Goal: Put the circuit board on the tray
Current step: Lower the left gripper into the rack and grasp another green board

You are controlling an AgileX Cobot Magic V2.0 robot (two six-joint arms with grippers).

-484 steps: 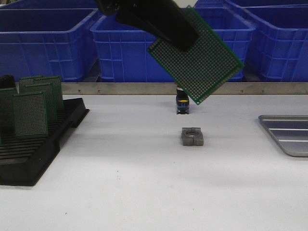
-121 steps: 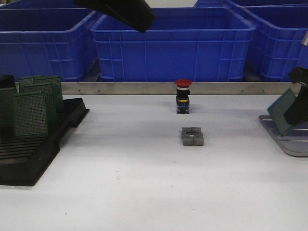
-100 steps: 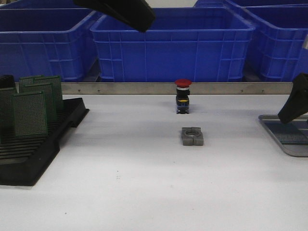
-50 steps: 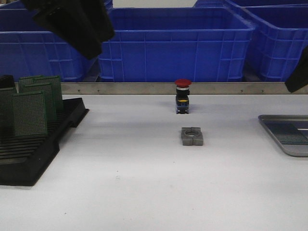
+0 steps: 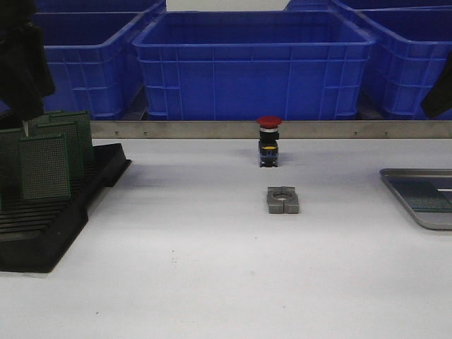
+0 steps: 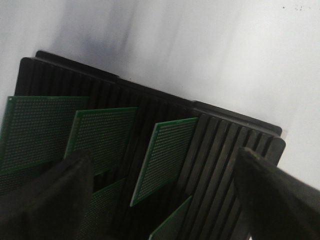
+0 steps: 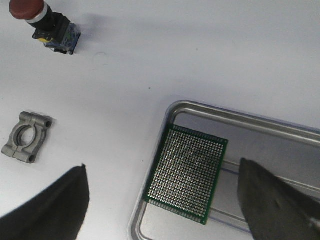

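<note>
A green circuit board (image 7: 186, 172) lies flat in the silver-grey tray (image 7: 240, 117), near its corner; both also show at the right edge of the front view, the board (image 5: 426, 195) on the tray (image 5: 417, 215). My right gripper (image 7: 162, 165) is open and empty, well above the board, with one finger on each side of it in the wrist view. In the front view only part of the right arm (image 5: 439, 95) shows. My left gripper (image 6: 165, 152) is open and empty above the black rack (image 6: 235, 140), over several upright green boards (image 6: 162, 155).
The black slotted rack (image 5: 63, 212) with upright boards stands at the left. A red push button (image 5: 268, 141) and a grey metal clamp (image 5: 282, 200) sit mid-table. Blue crates (image 5: 254, 63) line the back behind a metal rail. The left arm (image 5: 21, 63) hangs over the rack.
The right gripper let the board go flat onto the tray and rose up to the right. The left arm swung left and down over the rack.
</note>
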